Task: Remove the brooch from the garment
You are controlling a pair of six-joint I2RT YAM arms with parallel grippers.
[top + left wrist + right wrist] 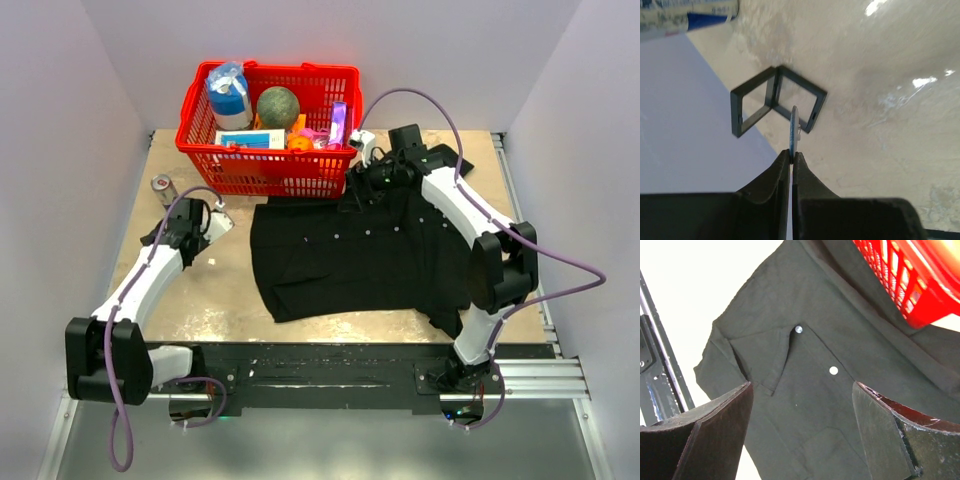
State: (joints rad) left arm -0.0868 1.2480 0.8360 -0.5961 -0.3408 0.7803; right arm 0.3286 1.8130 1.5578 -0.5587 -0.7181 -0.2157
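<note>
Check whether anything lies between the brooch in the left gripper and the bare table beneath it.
Yes: a black open frame lies on the table right ahead of the brooch clamped in the left gripper. The tabletop beside the frame looks bare.

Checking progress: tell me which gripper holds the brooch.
The left gripper, shut on the edge-on brooch over the table; the right gripper hangs open and empty above the black shirt.

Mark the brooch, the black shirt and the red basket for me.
brooch (794, 127), left wrist view, rim of the disc, seen edge-on.
black shirt (340, 265), top external view, middle of the front panel.
red basket (270, 170), top external view, near wall.
</note>
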